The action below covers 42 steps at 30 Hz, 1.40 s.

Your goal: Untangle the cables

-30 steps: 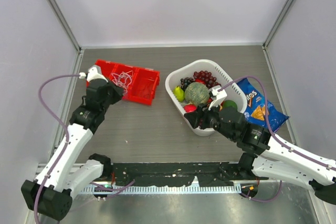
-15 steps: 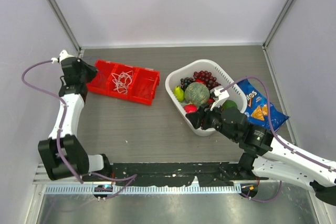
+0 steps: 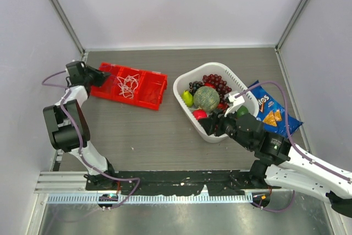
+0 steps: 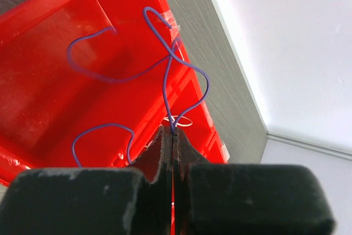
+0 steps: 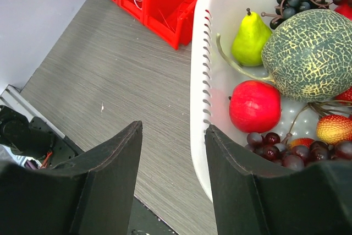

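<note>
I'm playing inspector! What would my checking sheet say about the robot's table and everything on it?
Surface: grey wood-grain table.
Job's things: white cable coiled in the middle compartment of the red tray; purple cable looping over the tray.
Clutter: white basket holding a melon, a pear, grapes and a red fruit; chip bag beside it.
Grippers: left gripper shut on the purple cable; right gripper open and empty at the basket's near rim.
Cables: purple hoses arch off both arms.
Surroundings: pale walls; metal rail along the near edge.
</note>
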Available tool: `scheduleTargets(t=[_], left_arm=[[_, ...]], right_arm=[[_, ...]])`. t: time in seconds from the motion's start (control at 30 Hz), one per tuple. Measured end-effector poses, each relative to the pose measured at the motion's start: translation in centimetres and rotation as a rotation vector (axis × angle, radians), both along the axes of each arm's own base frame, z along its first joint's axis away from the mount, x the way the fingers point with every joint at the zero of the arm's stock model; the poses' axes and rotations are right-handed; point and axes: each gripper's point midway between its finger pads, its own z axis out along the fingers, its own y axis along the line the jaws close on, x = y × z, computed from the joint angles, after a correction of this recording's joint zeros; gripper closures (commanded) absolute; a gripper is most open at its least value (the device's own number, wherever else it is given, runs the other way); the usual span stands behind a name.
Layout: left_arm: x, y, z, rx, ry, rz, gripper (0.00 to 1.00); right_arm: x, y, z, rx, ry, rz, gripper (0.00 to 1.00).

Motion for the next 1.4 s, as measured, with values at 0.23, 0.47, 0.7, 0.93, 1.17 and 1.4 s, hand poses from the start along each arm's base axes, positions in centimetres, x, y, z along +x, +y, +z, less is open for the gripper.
scheduleTargets(t=[0.23, 0.47, 0.7, 0.93, 1.17, 1.4], left_arm=[[2.7, 2.0, 0.0, 0.034, -0.01, -0.005, 1.0], [2.6, 3.4, -1.9, 0.075, 0.055, -0.022, 1.0], [1.3, 3.7, -4.5, 0.114, 0.157, -0.022, 0.87], [0.3, 3.6, -5.6, 0.151, 0.229, -0.008, 0.61], [-0.4, 1.3, -0.2, 0.221, 0.143, -0.029, 0.59], [-1.9, -9.1, 9.9, 0.353, -0.133, -0.221, 0.59]], right_arm=[[0.2, -0.1, -0.4, -0.023, 0.002, -0.012, 0.45], [0.5, 0.3, -1.4, -0.054, 0.02, -0.013, 0.46], [0.5, 0.6, -1.6, -0.055, 0.031, -0.01, 0.46], [0.3, 0.4, -1.0, -0.018, 0.032, -0.014, 0.46], [0.4, 0.7, -1.3, -0.017, 0.05, -0.016, 0.46], [0.9, 0.6, -1.8, -0.044, 0.072, -0.051, 0.45]])
